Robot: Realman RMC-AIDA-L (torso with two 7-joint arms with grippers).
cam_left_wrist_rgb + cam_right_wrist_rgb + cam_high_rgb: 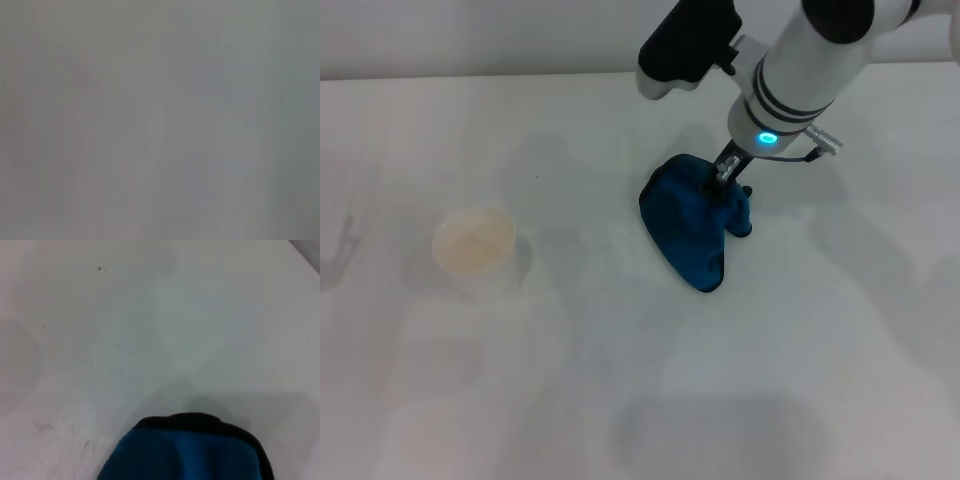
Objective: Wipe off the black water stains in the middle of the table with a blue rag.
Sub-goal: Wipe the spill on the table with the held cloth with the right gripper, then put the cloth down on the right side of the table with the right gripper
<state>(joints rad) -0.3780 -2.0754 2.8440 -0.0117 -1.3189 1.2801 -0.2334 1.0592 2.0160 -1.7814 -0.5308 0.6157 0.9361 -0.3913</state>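
Right gripper (724,172) pinching the blue rag (692,222) near its far edge, rag on the table (620,400) mid-area. Stain not visible, maybe under cloth. Risk: single-point hold lets rag bunch and skim over it

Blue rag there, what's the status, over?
Right hand down on crumpled blue cloth rag, mid white table. Black stain not visible. Pale round cup stands apart. Left hand out of view.

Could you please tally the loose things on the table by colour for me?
Blue: 1, the rag, under the right claw.
Cream: 1, the cup.
Total: 2 on the white table.
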